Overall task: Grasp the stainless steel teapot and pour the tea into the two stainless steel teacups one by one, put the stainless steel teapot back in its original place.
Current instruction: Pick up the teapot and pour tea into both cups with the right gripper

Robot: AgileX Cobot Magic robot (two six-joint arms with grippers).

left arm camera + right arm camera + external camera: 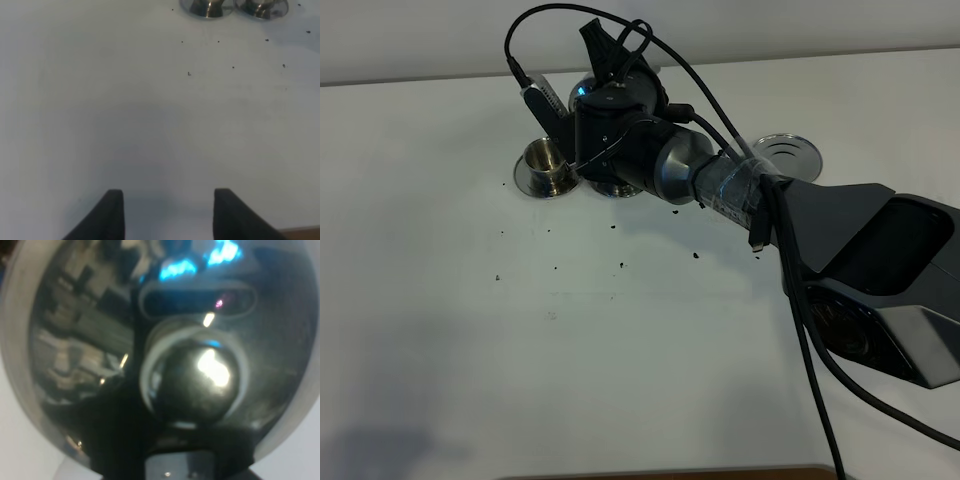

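My right gripper [608, 112] reaches across to the back middle and holds the stainless steel teapot above the cups. The teapot's shiny lid and round knob [192, 385] fill the right wrist view; in the high view the wrist hides most of it. One steel teacup [548, 157] stands on its saucer [530, 183] just left of the gripper. The second teacup is hidden under the arm; only its saucer [617, 189] shows. Both cups' bases show in the left wrist view [209, 8] [261, 8]. The teapot's ringed saucer [788, 152] stands empty at the back right. My left gripper [168, 212] is open and empty above bare table.
Small dark specks [620, 265] of tea are scattered on the white table [470, 300] in front of the cups. The right arm's dark body [880, 270] and its cables [815, 400] cross the right side of the table.
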